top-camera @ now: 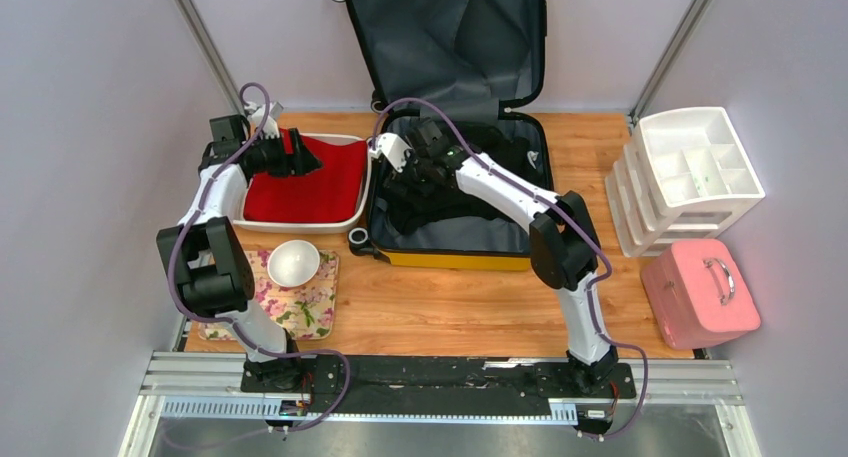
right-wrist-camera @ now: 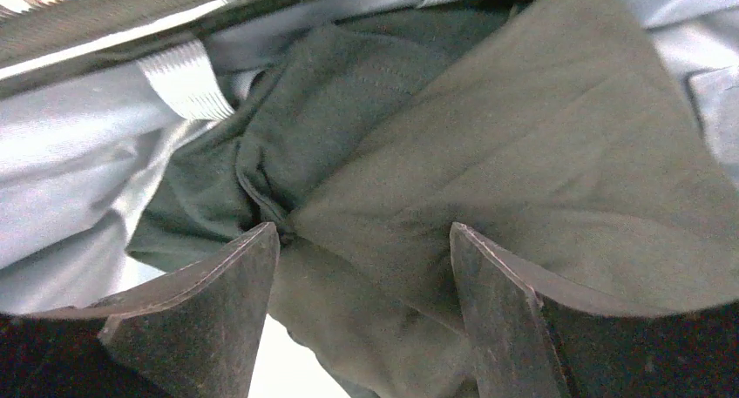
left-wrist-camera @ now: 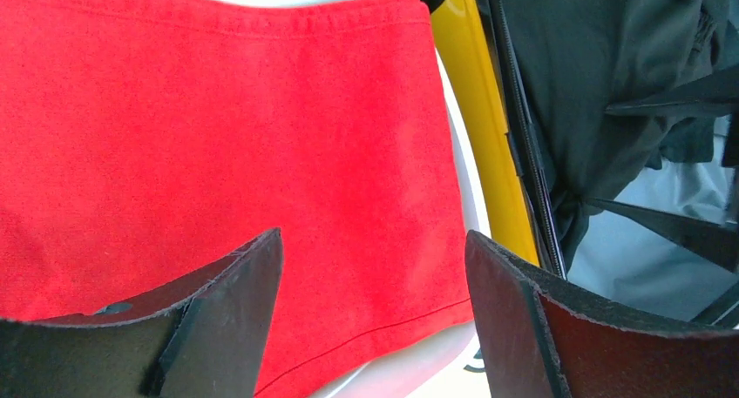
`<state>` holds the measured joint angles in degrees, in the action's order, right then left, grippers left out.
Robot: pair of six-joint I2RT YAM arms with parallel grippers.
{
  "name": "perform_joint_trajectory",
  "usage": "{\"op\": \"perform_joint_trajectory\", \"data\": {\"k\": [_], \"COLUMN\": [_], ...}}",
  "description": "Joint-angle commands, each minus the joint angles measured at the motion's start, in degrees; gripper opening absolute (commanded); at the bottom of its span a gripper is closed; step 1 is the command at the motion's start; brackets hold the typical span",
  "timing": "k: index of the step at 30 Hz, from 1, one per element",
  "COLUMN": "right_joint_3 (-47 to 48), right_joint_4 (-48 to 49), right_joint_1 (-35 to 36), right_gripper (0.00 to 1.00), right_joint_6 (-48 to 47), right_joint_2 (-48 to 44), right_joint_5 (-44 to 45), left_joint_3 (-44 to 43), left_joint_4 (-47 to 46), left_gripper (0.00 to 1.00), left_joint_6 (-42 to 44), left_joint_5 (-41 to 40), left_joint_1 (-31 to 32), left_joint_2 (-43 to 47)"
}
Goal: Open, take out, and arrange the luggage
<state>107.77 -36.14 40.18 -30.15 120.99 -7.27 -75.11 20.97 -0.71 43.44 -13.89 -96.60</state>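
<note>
The yellow luggage point(top-camera: 450, 260) lies open on the table, its lid point(top-camera: 450, 37) leaning back against the wall. Dark clothing point(top-camera: 505, 147) lies in its grey-lined base. My right gripper point(top-camera: 412, 167) is inside the base at the left. In the right wrist view it point(right-wrist-camera: 362, 232) is open, its fingers astride a crumpled dark green garment point(right-wrist-camera: 488, 154). My left gripper point(top-camera: 308, 162) hovers over a red cloth point(top-camera: 320, 192) in a white tray point(top-camera: 300, 225). In the left wrist view it point(left-wrist-camera: 375, 237) is open and empty above the red cloth point(left-wrist-camera: 218, 137), with the luggage's yellow shell point(left-wrist-camera: 475, 111) just to the right.
A white bowl point(top-camera: 293, 262) sits on a floral mat point(top-camera: 300, 307) at the front left. A white drawer organiser point(top-camera: 690, 177) and a small pink case point(top-camera: 700, 292) stand at the right. Metal frame posts rise at the back corners.
</note>
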Motion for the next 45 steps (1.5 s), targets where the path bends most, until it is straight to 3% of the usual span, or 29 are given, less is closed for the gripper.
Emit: {"op": "perform_joint_trajectory", "data": {"k": [1,4,7,8,10,11,13,14,15,21,27,35,45], "right_joint_3": [0.4,-2.1,-3.7,-3.4,-2.8,-2.6,-1.2,-0.5,0.9,1.1,-0.3,-2.9,-5.1], "right_joint_4": [0.1,-0.5,-0.3,-0.3,-0.4,-0.4,-1.2,-1.8,-2.3,-2.9,-0.2,1.5,1.5], "right_joint_1": [-0.1,0.0,-0.3,-0.6,-1.2,-2.0,-2.8,-4.0,-4.6,-9.2,-11.1,-11.2,-11.3], "right_gripper": [0.77,0.76,0.65,0.55,0.44,0.32,0.18,0.05,0.0,0.0,0.0,0.0,0.0], "right_joint_6": [-0.8,-0.8,-1.0,-1.0,-1.0,-1.0,-0.9,-0.6,0.4,5.3,10.6,12.3,12.3], "right_joint_2": [1.1,0.6,-0.2,-0.5,-1.5,-1.9,-2.6,-2.8,-3.0,-7.3,-10.2,-11.6,-13.5], "right_joint_5": [1.5,0.6,3.3,4.0,4.2,4.0,3.7,2.4,1.6,-10.2,-15.6,-16.5,-18.9], "left_joint_3": [2.0,1.6,1.7,2.2,2.7,3.4,4.4,5.3,5.8,8.4,4.3,4.5,9.2], "left_joint_4": [-6.6,-6.4,-7.2,-7.6,-9.7,-10.7,-14.3,-15.7,-18.7,-31.3,-30.4,-34.1,-49.0], "left_gripper": [0.84,0.84,0.84,0.84,0.84,0.84,0.84,0.84,0.84,0.85,0.85,0.86,0.86], "left_joint_6": [-5.0,-5.9,-7.5,-8.2,-10.7,-11.7,-16.2,-18.3,-22.6,-42.9,-51.7,-62.3,-72.1], "left_joint_5": [-0.4,-2.3,-2.6,-2.7,-2.9,-3.0,-3.4,-3.8,-3.6,-8.9,-15.7,-17.0,-14.3], "left_joint_1": [1.5,4.0,6.4,7.0,9.0,9.8,11.2,12.5,13.0,17.8,24.2,28.6,31.3], "left_joint_2": [3.4,2.8,2.5,2.4,2.3,2.3,2.2,2.0,1.9,0.2,-2.6,-8.5,-11.8]}}
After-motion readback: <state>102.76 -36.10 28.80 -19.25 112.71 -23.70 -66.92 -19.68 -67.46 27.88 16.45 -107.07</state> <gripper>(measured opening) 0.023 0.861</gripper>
